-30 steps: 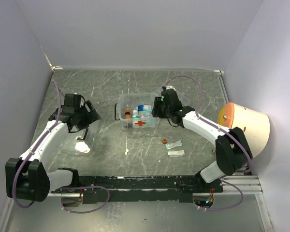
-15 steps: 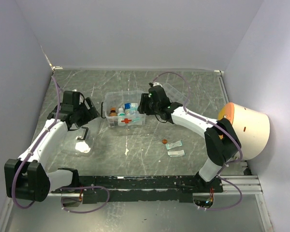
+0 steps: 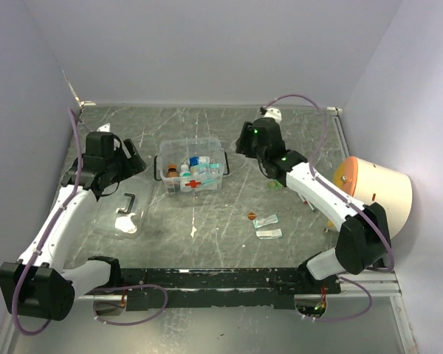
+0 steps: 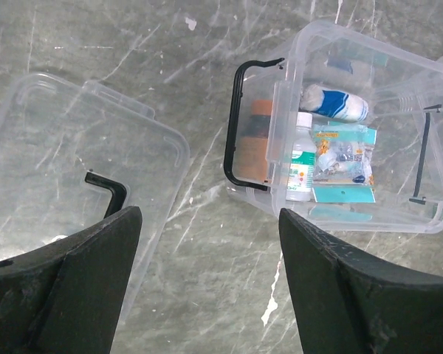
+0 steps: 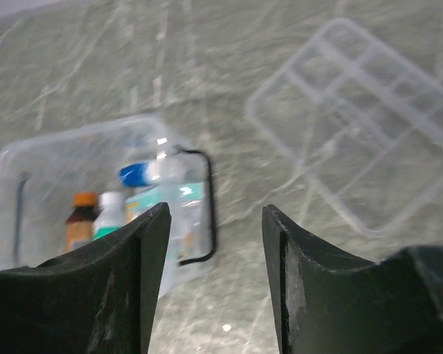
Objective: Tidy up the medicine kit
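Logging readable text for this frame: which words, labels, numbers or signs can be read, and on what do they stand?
Sign only, a red cross, no words: front wall of the medicine kit.
White bottle in the kit: label print too small to read.
Teal packet in the kit: print blurred, unreadable.
No other legible text.

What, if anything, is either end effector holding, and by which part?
Nothing is held. The left end effector hangs open between the lid and the medicine kit; the right end effector is open and empty.
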### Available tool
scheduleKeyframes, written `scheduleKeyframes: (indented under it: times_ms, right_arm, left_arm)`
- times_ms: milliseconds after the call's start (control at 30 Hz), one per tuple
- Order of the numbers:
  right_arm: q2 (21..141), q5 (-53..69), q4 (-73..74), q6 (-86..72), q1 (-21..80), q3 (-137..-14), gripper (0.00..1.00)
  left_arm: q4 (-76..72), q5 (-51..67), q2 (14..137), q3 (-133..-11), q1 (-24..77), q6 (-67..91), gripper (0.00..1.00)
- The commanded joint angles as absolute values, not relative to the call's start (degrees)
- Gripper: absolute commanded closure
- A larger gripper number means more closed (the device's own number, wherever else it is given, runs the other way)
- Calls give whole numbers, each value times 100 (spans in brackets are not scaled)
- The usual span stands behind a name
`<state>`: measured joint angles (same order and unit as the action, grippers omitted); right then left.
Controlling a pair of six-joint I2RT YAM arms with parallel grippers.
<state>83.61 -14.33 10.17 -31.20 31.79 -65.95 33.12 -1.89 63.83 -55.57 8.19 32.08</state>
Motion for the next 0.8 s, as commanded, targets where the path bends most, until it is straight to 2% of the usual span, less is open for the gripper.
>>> scheduleKeyframes:
  times_ms: [0, 133, 433, 600, 767]
  right_arm:
    - [8577, -1948, 1408, -2877, 2589, -6430, 50]
    - [9131, -1752, 1469, -2462, 2131, -6555, 57]
    - [10604, -1997, 1921, -1783, 1901, -7565, 69]
    - [11036, -1882, 2163, -1601, 1872, -7885, 67]
    - [11066, -1663, 2195, -1709, 1881, -7754, 54]
  left_arm:
    - [3225, -144, 6185, -5687, 791, 2864, 14]
    - [3081, -104, 6038, -5561, 797, 2732, 14]
    - [2835, -34, 5834, -5278, 889, 2647, 15]
    - [2767, -47, 5788, -5177, 978, 2662, 14]
    - [2716, -56, 5766, -5141, 1027, 2666, 14]
